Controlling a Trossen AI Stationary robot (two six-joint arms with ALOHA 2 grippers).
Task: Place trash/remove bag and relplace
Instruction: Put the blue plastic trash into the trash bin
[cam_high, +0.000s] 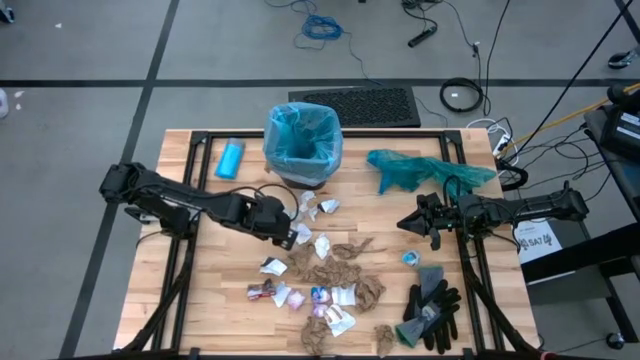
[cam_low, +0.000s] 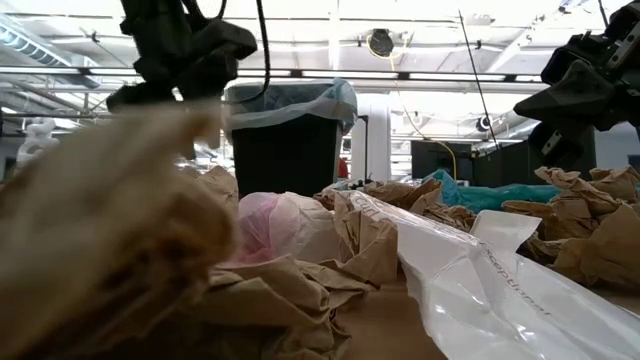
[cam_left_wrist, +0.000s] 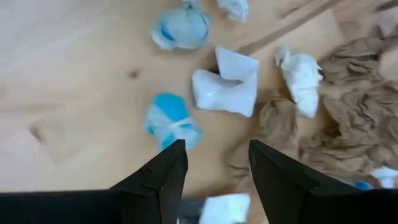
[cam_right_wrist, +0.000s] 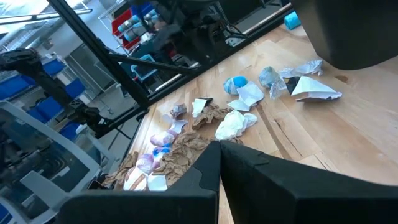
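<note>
On the desk (cam_high: 200, 170), the trash (cam_high: 335, 272) lay strewn across the middle and near side: crumpled brown paper wads, white wrappers and a few colourful bits. At the far edge stood a dark bin (cam_high: 303, 150), lined with the pale blue bag (cam_high: 300, 128), its rim folded over the top. The left end effector (cam_high: 288, 232) hung just above the scraps at the near side of the bin, its fingers (cam_left_wrist: 163, 177) spread apart and holding nothing; a blue-and-white scrap (cam_left_wrist: 171, 120) lay just beyond their tips. The right end effector (cam_high: 408, 224) waited well to the right, fingers pressed together and empty, near a teal bag (cam_high: 420, 170). Black-and-grey gloves (cam_high: 432, 310) lay at the near right, and a light-blue roll of bags lay left of the bin.
</note>
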